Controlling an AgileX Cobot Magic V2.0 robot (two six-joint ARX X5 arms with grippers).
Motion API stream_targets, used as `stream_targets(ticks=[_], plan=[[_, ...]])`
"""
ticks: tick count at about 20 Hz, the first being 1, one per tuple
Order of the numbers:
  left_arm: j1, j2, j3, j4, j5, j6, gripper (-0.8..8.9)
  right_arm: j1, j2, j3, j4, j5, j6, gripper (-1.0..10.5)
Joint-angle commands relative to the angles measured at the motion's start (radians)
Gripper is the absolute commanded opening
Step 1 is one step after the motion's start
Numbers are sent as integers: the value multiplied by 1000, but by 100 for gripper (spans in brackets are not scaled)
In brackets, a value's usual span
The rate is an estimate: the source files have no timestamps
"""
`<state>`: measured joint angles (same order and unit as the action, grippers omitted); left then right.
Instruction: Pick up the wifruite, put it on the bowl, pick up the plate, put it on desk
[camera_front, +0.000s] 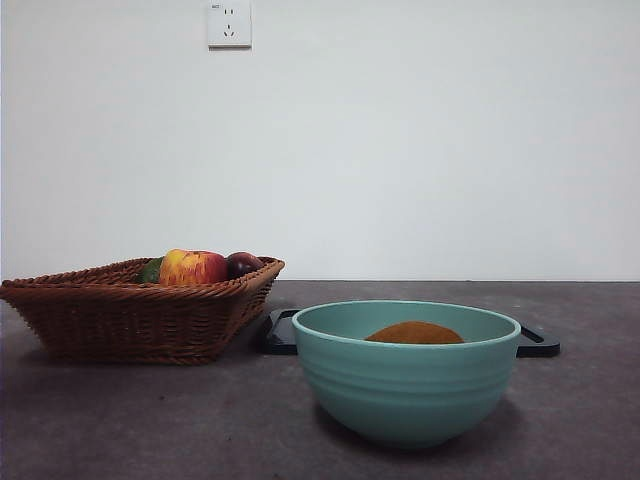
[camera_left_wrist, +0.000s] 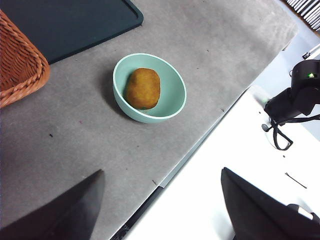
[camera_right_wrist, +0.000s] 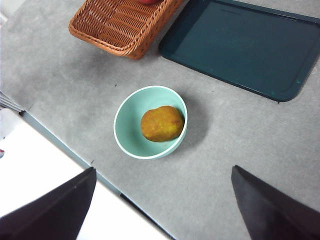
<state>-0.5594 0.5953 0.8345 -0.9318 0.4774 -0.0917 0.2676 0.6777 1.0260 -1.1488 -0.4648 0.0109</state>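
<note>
We find the wifruite (camera_right_wrist: 161, 123) already lying inside the bowl (camera_right_wrist: 127, 127), so the first half looks done. The dark plate (camera_right_wrist: 240, 45), a flat tray, rests on the desk (camera_right_wrist: 225, 130) just behind the bowl, beside the wicker basket (camera_right_wrist: 120, 22) of fruit; whether it needs moving we cannot judge. Left tool (camera_left_wrist: 160, 210) and right tool (camera_right_wrist: 160, 205) both hang raised on the near side, back from the bowl, jaws spread wide, holding nothing. The desk is mottled grey; behind the bowl stands a white wall with a socket (camera_front: 229, 23).
</note>
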Motion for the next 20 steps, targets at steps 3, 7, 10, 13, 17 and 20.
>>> stream_targets(ticks=[3, 7, 10, 13, 17, 20], plan=[[-4, 5, 10, 12, 5, 5, 372, 4, 8, -124, 125, 1, 121, 431], [-4, 5, 10, 12, 5, 5, 372, 37, 75, -236, 288, 2, 204, 347], [-4, 5, 10, 12, 5, 5, 372, 88, 173, -277, 387, 53, 241, 344], [-4, 5, 10, 12, 5, 5, 372, 169, 297, -284, 470, 148, 245, 344], [-4, 5, 10, 11, 5, 5, 372, 279, 448, -284, 583, 264, 275, 310], [-4, 5, 10, 12, 5, 5, 372, 349, 534, -284, 641, 355, 288, 259]])
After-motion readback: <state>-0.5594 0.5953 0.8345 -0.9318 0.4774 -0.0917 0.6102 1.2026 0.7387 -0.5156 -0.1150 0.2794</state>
